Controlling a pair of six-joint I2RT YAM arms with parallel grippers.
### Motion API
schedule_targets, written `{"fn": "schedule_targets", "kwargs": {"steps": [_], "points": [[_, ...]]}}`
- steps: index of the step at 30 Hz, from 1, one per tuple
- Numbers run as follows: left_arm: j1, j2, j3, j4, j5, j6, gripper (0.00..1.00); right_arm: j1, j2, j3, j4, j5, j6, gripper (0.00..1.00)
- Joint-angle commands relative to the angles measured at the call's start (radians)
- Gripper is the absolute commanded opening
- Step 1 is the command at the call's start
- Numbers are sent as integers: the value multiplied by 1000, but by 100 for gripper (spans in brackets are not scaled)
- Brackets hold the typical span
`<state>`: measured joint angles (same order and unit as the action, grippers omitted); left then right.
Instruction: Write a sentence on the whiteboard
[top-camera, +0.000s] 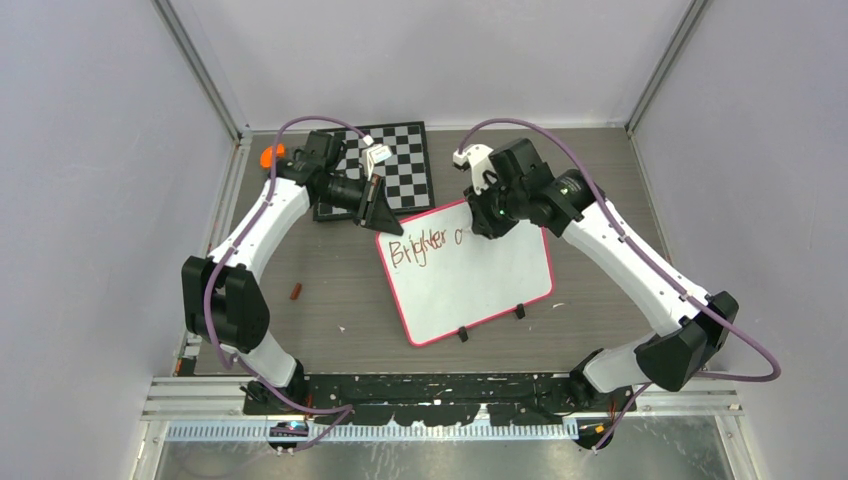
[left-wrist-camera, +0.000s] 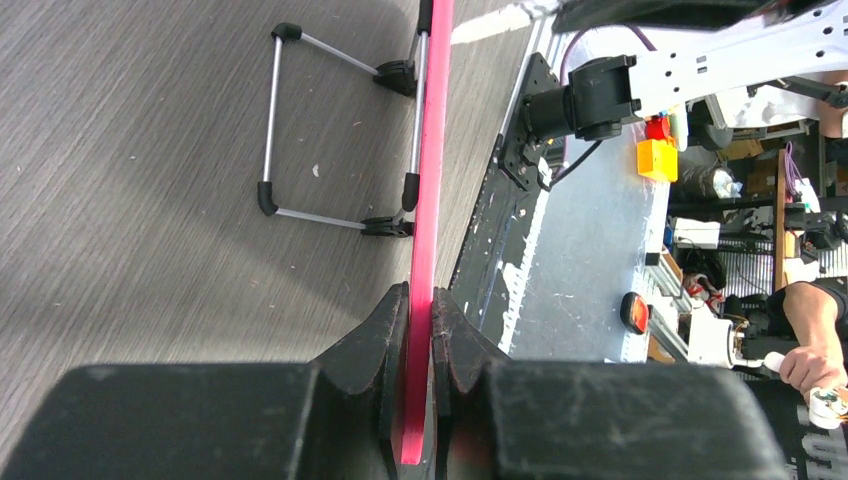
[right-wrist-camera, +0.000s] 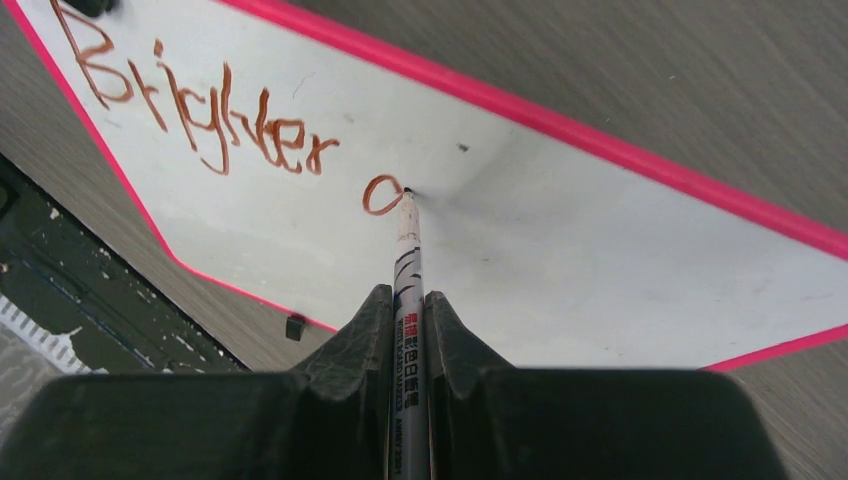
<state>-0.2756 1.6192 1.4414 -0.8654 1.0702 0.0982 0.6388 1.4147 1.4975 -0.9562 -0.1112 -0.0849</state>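
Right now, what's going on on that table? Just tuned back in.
The left gripper is clamped on the pink rim of the whiteboard, bracing it. The right gripper holds a marker with its tip on the board, at a loop that starts the second word. The sentence reads only "Brighter" plus that loop; the rest is not yet written.
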Motion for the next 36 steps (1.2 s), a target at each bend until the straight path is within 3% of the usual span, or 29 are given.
{"fn": "schedule_targets", "kwargs": {"steps": [1,9,26,36], "points": [[-4,-12,24,-35,-13,-9,0,-24,9,92,56,46,-6,0],[-4,-14,22,-38,-14,-8,0,-46,19,130,58,38,2,0],[-4,-16,16,-38,-18,-4,0,-45,-47,-80,65,-41,37,0],[-4,-13,16,-38,-15,-6,0,-46,-68,23,16,-18,5,0]]}}
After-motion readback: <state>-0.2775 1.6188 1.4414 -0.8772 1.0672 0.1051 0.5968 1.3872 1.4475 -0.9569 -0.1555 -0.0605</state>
